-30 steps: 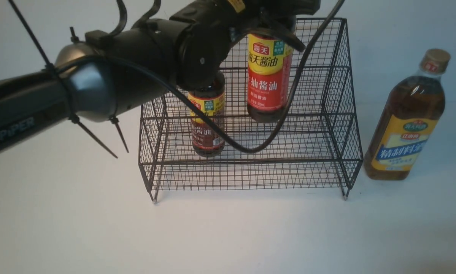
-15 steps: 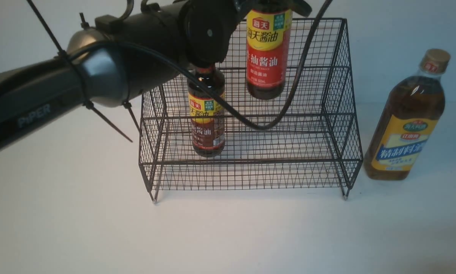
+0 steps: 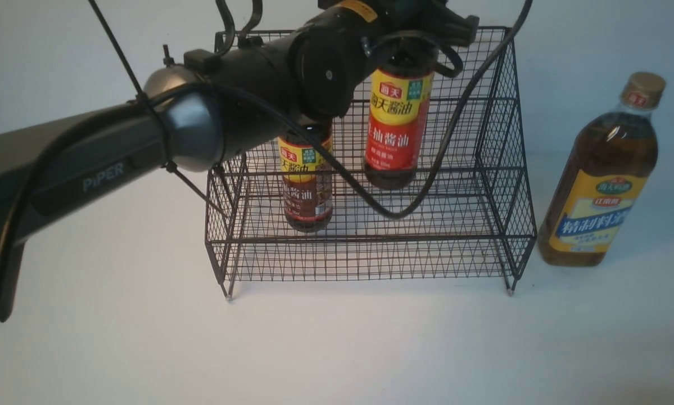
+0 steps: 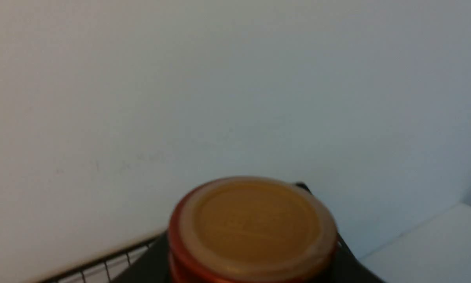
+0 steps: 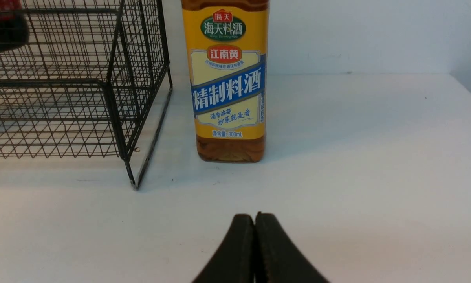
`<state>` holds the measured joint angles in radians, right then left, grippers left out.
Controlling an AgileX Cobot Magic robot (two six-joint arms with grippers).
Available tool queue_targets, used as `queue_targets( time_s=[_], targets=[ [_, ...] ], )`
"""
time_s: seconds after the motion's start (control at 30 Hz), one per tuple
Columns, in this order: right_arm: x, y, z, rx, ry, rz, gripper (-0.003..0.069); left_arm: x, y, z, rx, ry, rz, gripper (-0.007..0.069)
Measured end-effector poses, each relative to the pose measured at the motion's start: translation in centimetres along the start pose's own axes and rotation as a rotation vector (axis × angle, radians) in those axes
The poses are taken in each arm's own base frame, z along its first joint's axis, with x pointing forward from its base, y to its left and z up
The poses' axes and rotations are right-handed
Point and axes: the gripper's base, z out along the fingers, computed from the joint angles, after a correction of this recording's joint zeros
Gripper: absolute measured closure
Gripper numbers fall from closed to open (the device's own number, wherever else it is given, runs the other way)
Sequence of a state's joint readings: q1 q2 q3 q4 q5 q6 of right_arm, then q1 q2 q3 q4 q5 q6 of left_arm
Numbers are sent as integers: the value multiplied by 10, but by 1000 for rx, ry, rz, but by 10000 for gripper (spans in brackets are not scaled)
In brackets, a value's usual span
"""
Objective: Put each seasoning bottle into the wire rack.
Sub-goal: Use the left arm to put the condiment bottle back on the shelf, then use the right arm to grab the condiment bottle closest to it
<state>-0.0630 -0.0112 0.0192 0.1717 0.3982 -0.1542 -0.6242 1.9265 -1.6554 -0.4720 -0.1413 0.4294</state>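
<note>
one soy-sauce bottle clamped over the rack, one inside it, amber bottle outside

on the held soy-sauce bottle [image 3: 396,126]: red 海天 logo, then 海天酱油 on yellow and 生抽酱油 in pale characters on red; finer print below too small to read. yellow-and-brown label on the standing soy-sauce bottle [image 3: 307,185], crossed by a black cable [image 3: 370,205] and the mesh, with only 酱油 legible. on the amber bottle [image 3: 598,185]: 海天料酒 in a green oval, 江南黄 on red, 精制料酒 in white on a blue band, 800ml at the foot, clearest from the right wrist view. "piper" in pale letters along the left arm [image 3: 103,174].

all three upright, long axis vertical, caps up. held one gripped at the neck by the left claw [image 3: 410,45], clamped on it, hanging inside the outline of the wire rack [image 3: 500,225] near the upper step; contact between base and mesh not discernible. standing one on the lower step, in the rack's left half. amber one on the surface [image 3: 337,349], near the rack's right side, outside it and apart from it.

right claw [image 5: 255,222] low over the surface, fingertips pressed together on nothing, facing the amber bottle.

neck and top of the held bottle covered by the claw in the front view; its tan cap [image 4: 253,228] large and blurred in the left wrist view, a strip of rack wire beside it. neck of the standing bottle lost behind the left arm. top of the amber bottle cut off in the right wrist view.
</note>
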Motion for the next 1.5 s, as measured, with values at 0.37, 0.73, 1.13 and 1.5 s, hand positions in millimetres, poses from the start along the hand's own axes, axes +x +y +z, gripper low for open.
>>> queue_targets(
  time_s=[0.37,0.73,1.13,1.5],
  targets=[
    [0,0,0,0,0,0,673,27,-5,6,52,163,-70,366],
    [0,0,0,0,0,0,673,30,-5,8,62,192,-80,267],
    [0,0,0,0,0,0,673,-21,-7,-22,102,111,32,200],
    [0,0,0,0,0,0,673,-111,26,-126,177,161,94,613]
  ],
)
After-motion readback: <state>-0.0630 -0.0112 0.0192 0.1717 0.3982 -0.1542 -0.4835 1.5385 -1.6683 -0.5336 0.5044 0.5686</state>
